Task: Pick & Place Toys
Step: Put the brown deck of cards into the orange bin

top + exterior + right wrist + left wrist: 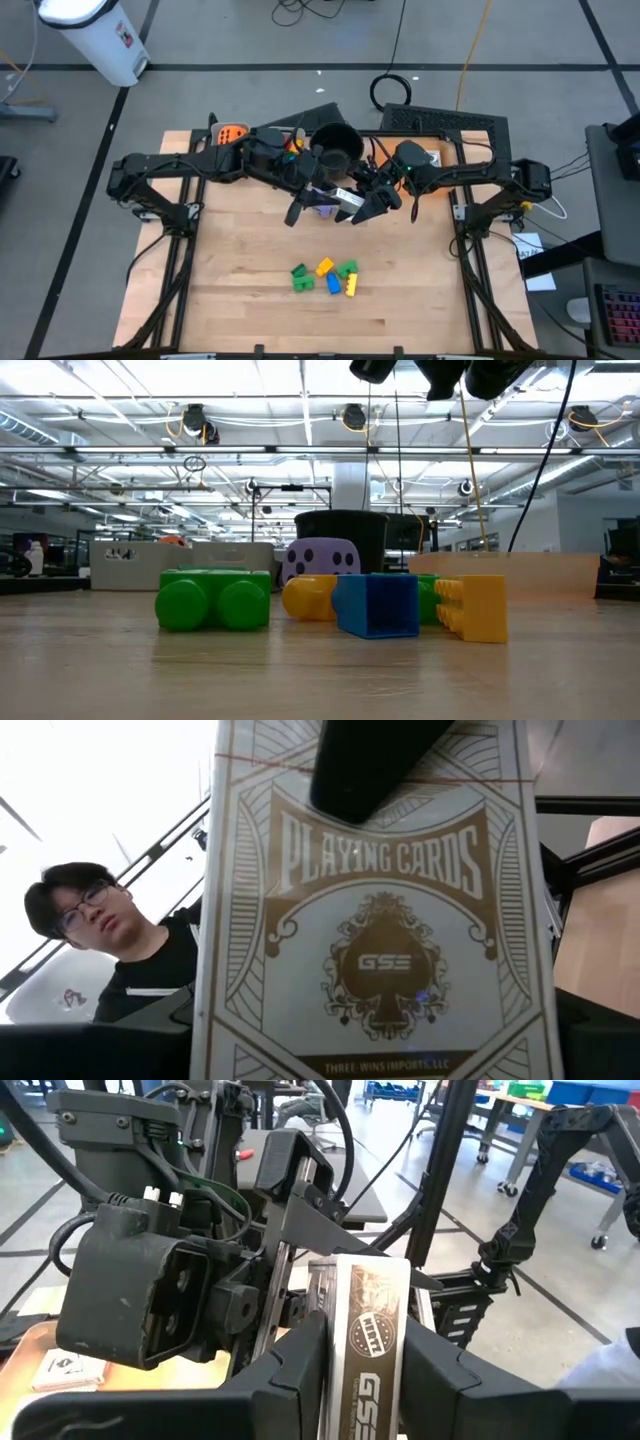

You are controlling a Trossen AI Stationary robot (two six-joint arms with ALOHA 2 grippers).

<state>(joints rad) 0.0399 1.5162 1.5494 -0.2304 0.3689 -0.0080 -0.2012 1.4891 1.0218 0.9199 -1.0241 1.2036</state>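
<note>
Arms meet in the air just in front of the pot (338, 145), over the table (250, 320). Between them is a card box (345, 197) that says "playing cards" on its face. The left gripper (308, 203) reaches in from the pot's left and is part open around the box, one dark finger (300, 1380) by each long edge. The right gripper (372, 203) comes in from the pot's right and has the box right up against it, but I cannot tell if it is squeezing the box or just open around it. A purple die (325, 209) sits on the table under the grippers, near the pot. Farther out from the pot, well apart from it, lies a little bunch of blocks: green blocks (213, 600), a blue block (378, 605) and two yellow blocks (472, 607), close together and touching. An orange die (232, 133) rests off to the pot's left, at the table's back edge. A person (110, 940) in a dark top shows past the box in the right wrist view.
</note>
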